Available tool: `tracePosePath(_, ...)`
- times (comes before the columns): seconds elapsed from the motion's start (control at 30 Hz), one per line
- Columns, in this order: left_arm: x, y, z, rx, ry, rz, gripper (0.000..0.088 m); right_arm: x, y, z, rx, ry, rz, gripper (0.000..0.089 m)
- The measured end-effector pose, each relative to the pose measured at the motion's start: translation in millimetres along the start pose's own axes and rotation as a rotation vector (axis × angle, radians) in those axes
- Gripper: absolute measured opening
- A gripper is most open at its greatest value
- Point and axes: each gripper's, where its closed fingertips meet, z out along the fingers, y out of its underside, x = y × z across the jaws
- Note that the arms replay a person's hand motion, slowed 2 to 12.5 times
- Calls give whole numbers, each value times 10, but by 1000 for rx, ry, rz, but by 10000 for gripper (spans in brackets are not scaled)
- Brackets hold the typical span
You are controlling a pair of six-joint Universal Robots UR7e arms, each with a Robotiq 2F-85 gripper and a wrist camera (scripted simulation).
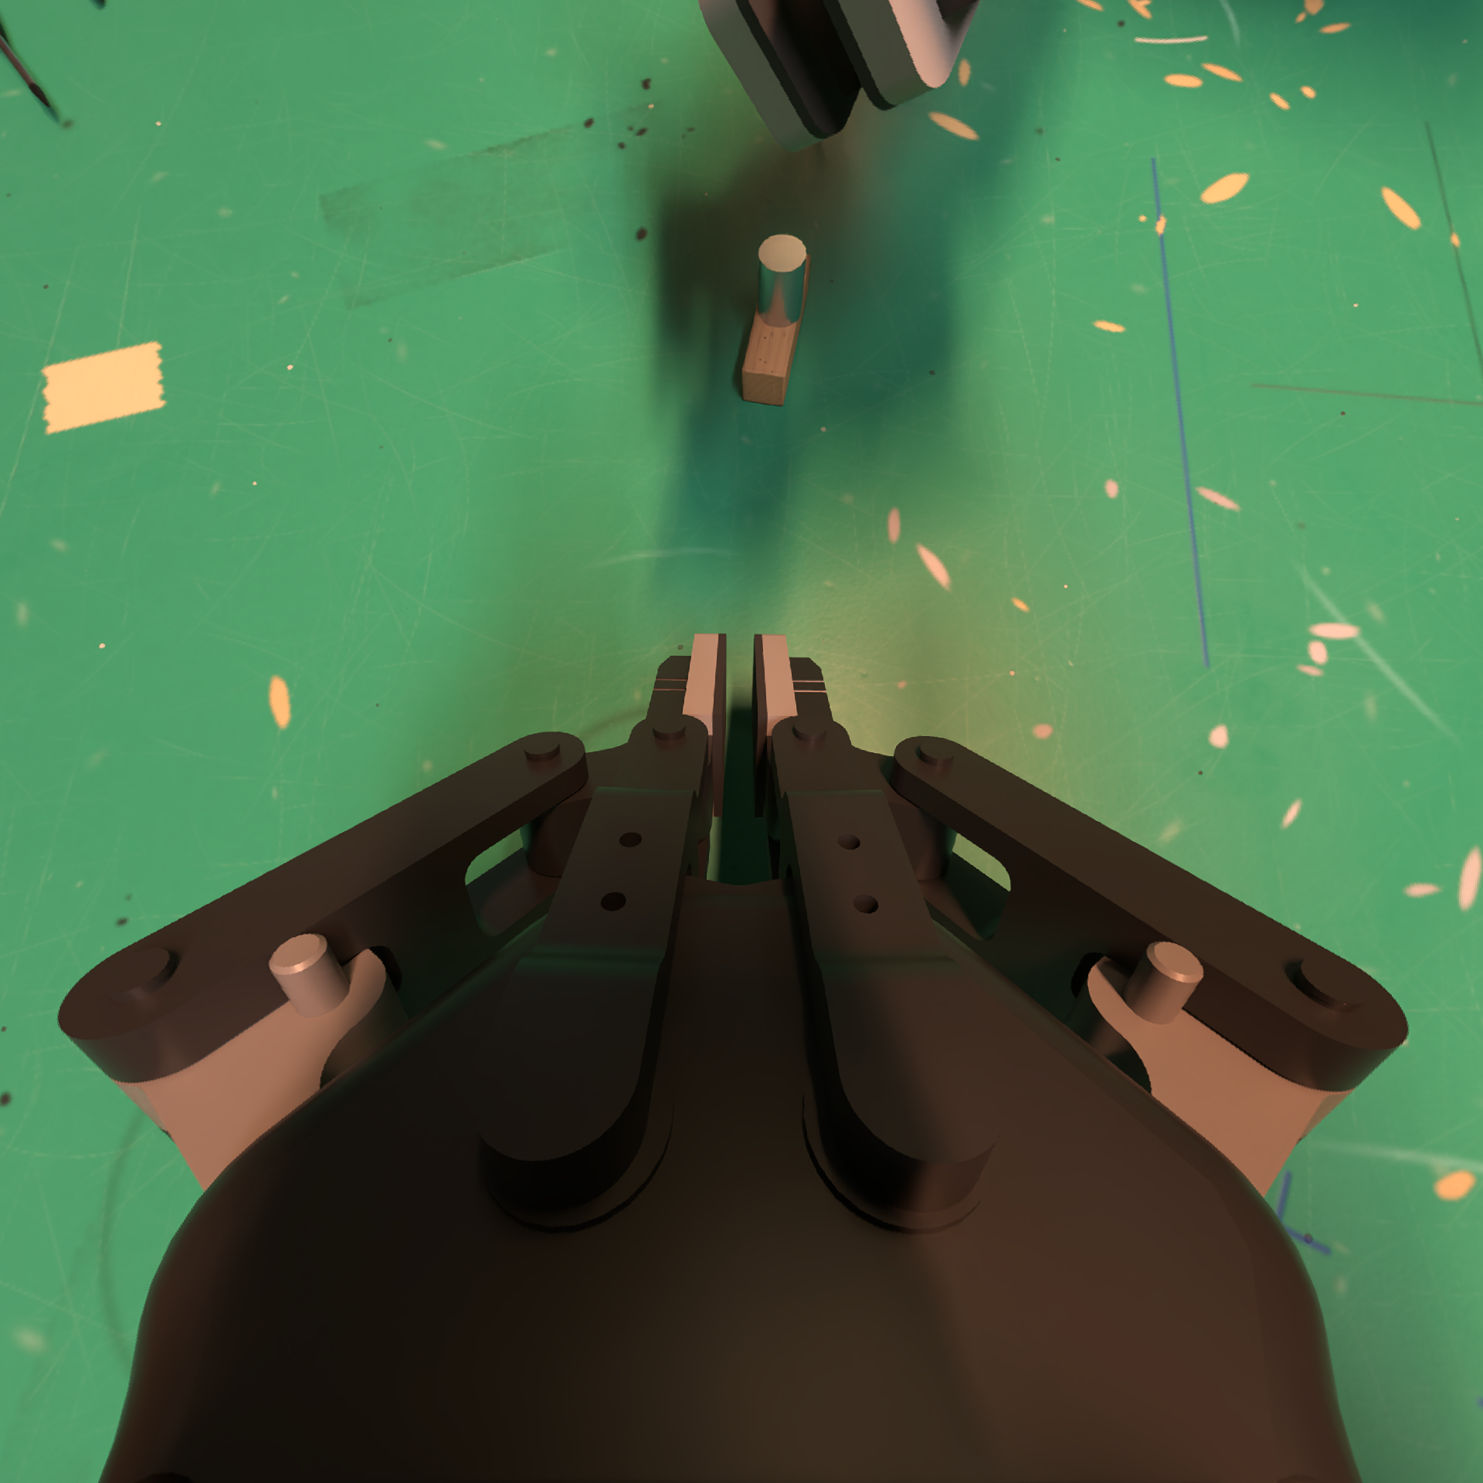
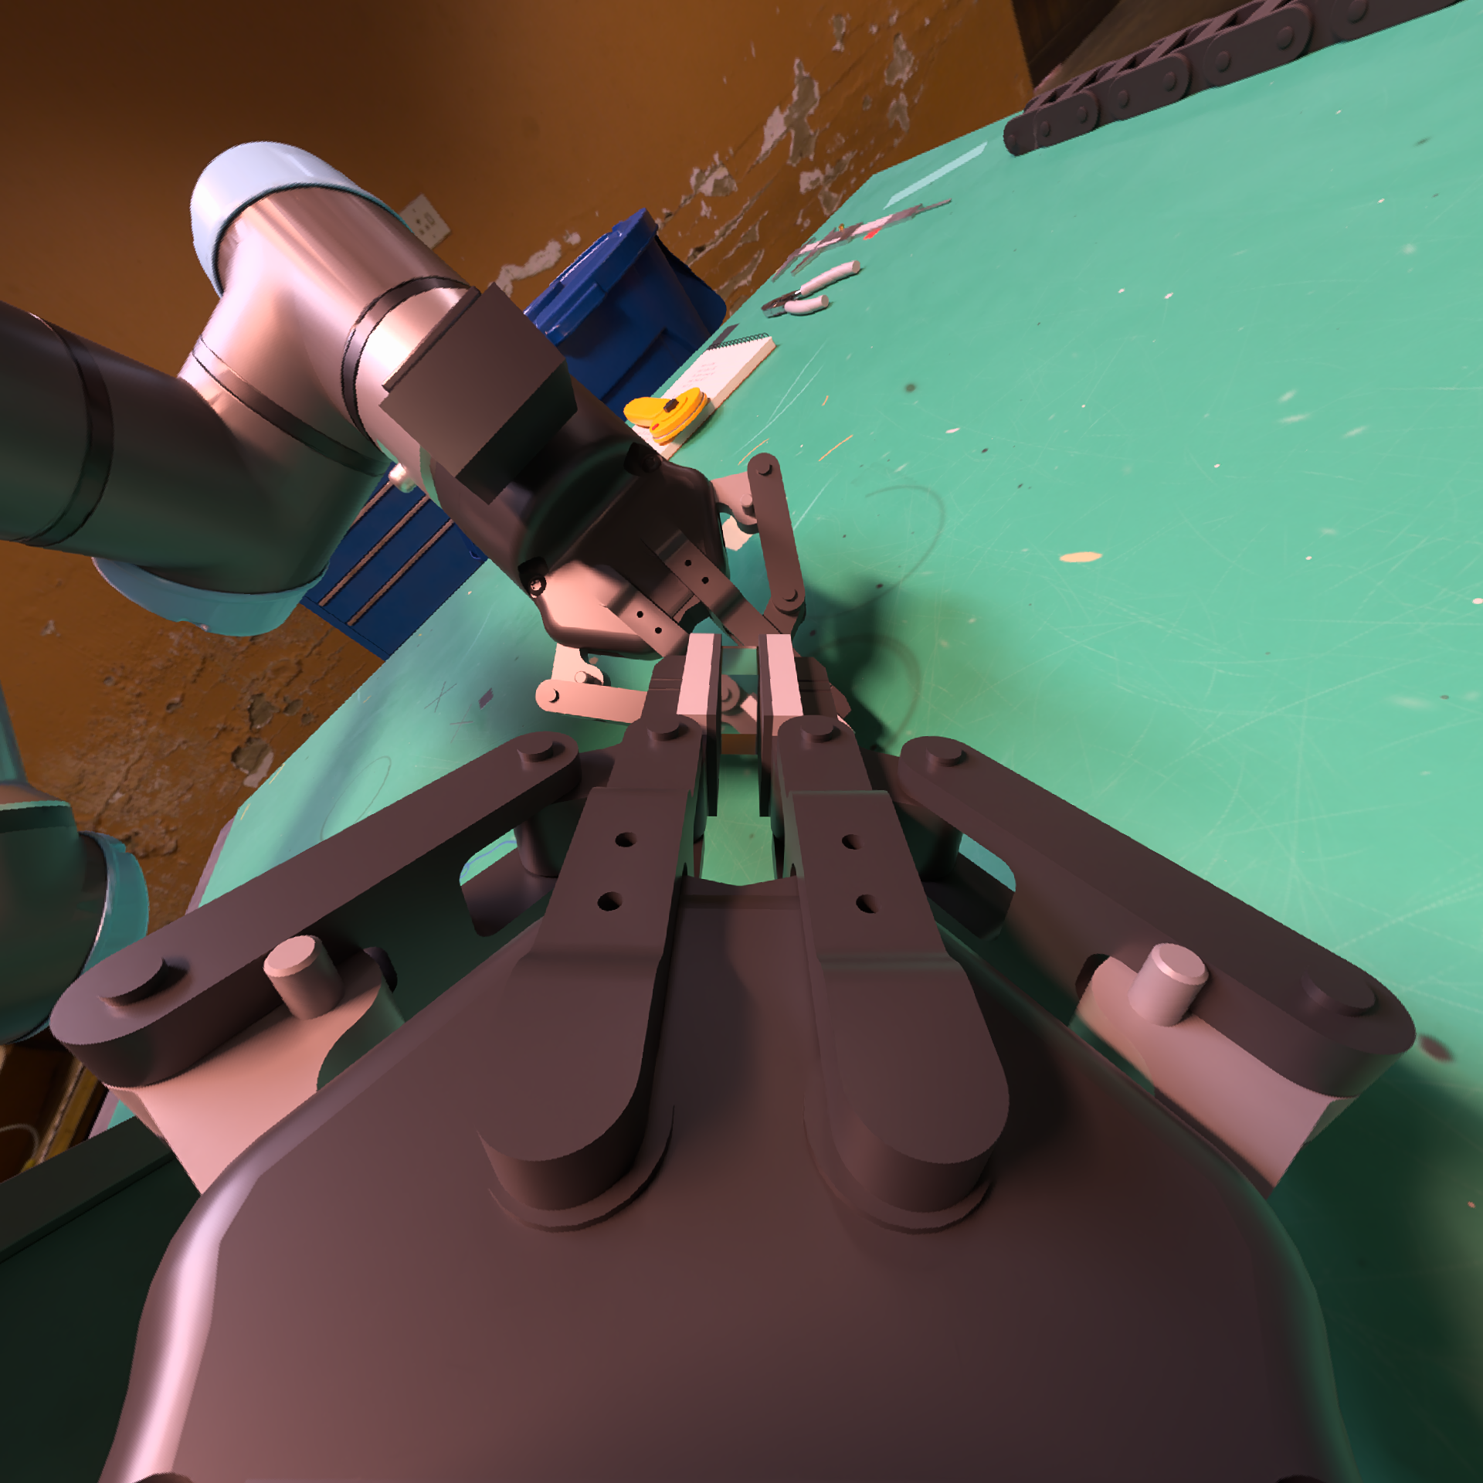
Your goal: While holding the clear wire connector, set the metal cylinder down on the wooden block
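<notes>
The metal cylinder (image 1: 781,281) stands upright on the far end of the small wooden block (image 1: 766,369) on the green mat, free of both grippers. My left gripper (image 1: 740,642) hangs well short of the block, its pads (image 1: 704,674) a narrow gap apart. It holds nothing; only a dark sliver shows between the pads. My right gripper (image 2: 740,642) hovers above and beyond the cylinder, also in the left wrist view (image 1: 843,64). Its jaws stand slightly apart with nothing between them. Part of my left gripper shows through the gap.
The left arm (image 2: 281,385) reaches in from the table's left edge. Along that edge lie a notepad (image 2: 730,361), a yellow disc (image 2: 666,413) and white-handled pliers (image 2: 810,293). A roller chain (image 2: 1164,72) lies far right. A blue bin (image 2: 634,305) stands off the table.
</notes>
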Motion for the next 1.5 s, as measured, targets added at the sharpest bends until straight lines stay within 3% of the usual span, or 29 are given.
tracePosePath(0.67,-5,10,5,-6,1,9,84,-8,1,3,-1,-4,-1,79)
tracePosePath(1.5,20,25,16,-16,8,27,29,-22,-5,-1,0,-6,-7,79)
